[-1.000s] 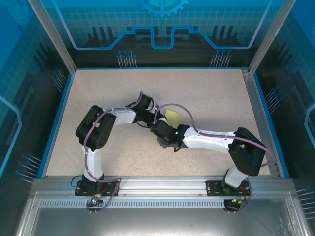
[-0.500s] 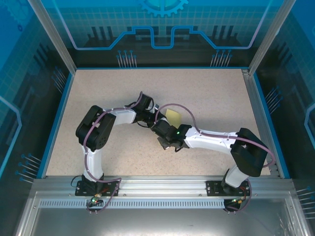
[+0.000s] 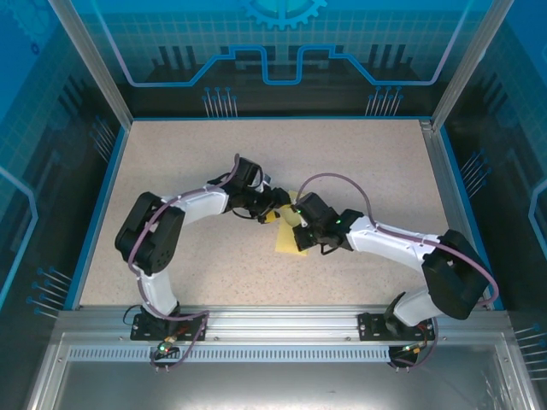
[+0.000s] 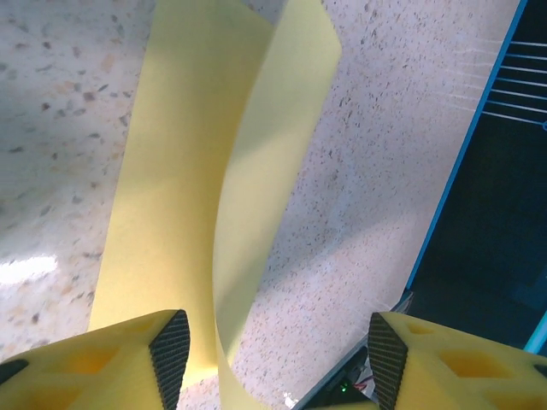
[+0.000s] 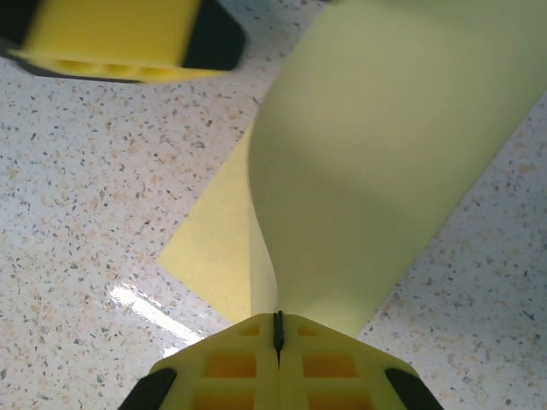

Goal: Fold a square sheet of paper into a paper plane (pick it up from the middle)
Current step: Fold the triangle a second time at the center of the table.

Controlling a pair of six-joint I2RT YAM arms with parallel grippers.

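Note:
The square sheet of paper (image 3: 287,239) is plain yellow and stands bent up off the table near the middle, between the two grippers. My right gripper (image 5: 278,329) is shut on a pinched ridge of the paper (image 5: 385,171), which fans up and away from the jaws. My left gripper (image 4: 278,359) is open, and a curled strip of the paper (image 4: 188,171) runs between its fingers (image 4: 171,350) close to the left one, without being clamped. From above, the left gripper (image 3: 275,209) and the right gripper (image 3: 300,225) meet over the sheet. One lower corner of the paper lies flat on the table.
The speckled beige table (image 3: 359,162) is ringed by a blue rim (image 3: 453,188) and aluminium frame posts. A yellow finger of the left gripper (image 5: 128,38) shows at the top left of the right wrist view.
The left gripper has opened and let go of the paper. The right gripper has shut on it, and its arm has swung right, so more of the sheet shows.

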